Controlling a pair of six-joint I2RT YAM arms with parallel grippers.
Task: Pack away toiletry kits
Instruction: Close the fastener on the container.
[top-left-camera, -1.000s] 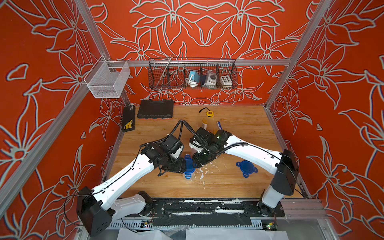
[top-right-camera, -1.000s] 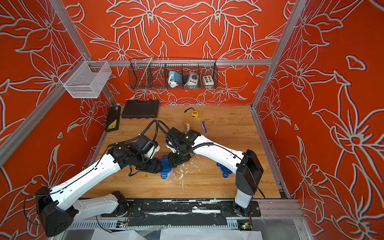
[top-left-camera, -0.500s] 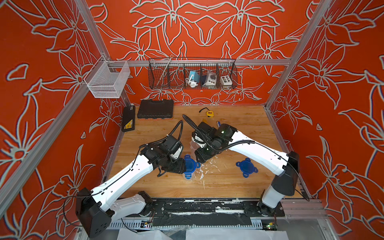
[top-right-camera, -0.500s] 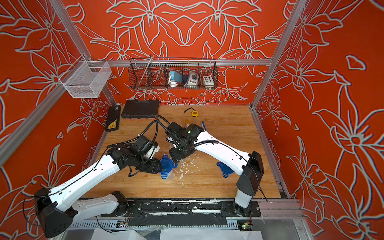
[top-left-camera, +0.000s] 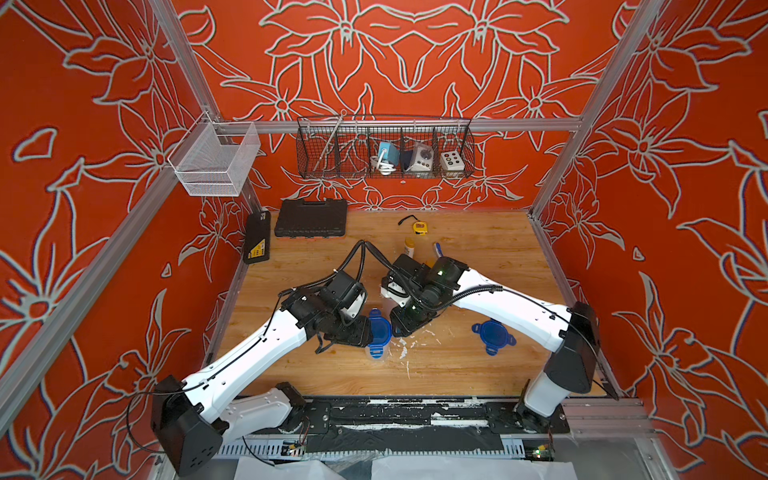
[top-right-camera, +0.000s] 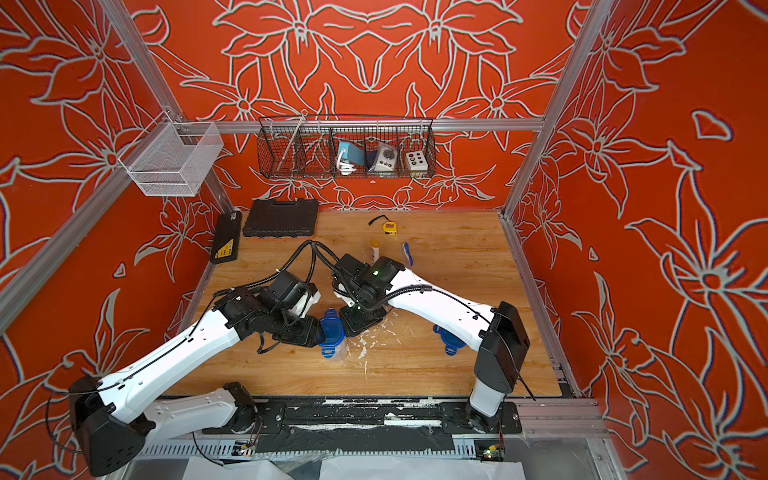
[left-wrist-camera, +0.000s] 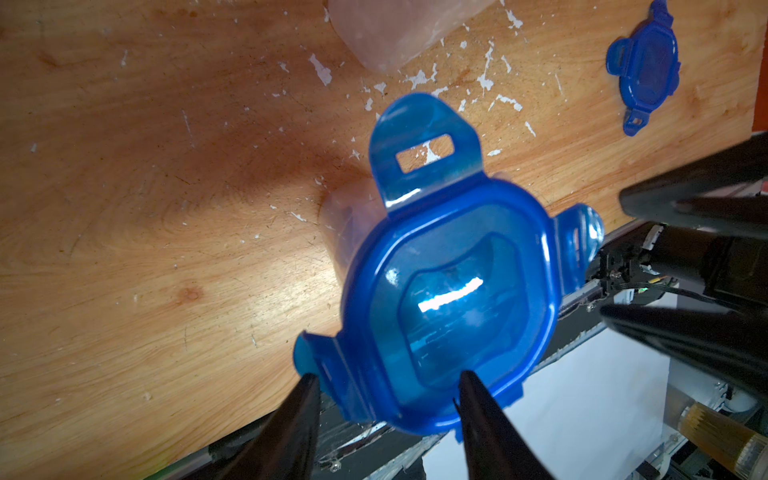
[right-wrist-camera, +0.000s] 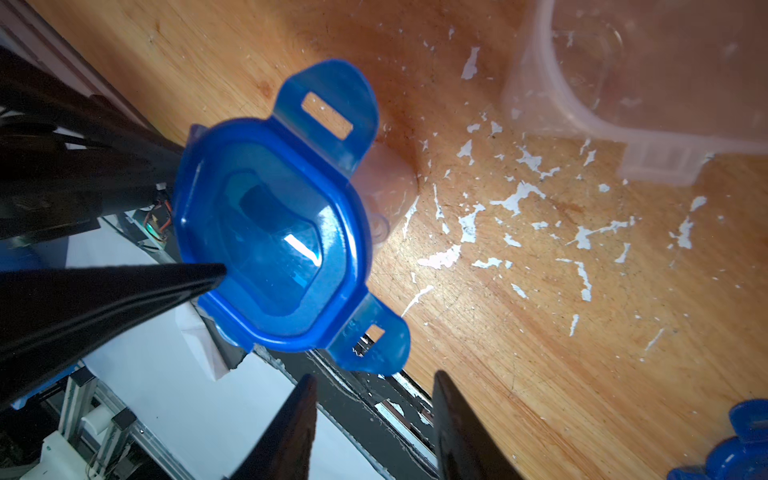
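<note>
Wooden tabletop (top-left-camera: 478, 374); left fingers (left-wrist-camera: 291, 424), right fingers (right-wrist-camera: 461, 436) parted beside lidded cup (left-wrist-camera: 449, 299); inside of open cup (right-wrist-camera: 623, 83) only from right wrist

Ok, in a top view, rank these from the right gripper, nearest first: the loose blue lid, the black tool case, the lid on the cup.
From the right gripper:
1. Lid on the cup: just beside it, toward the robot's left.
2. Loose blue lid: lying flat, off to the robot's right.
3. Black tool case: far back on the left.
</note>
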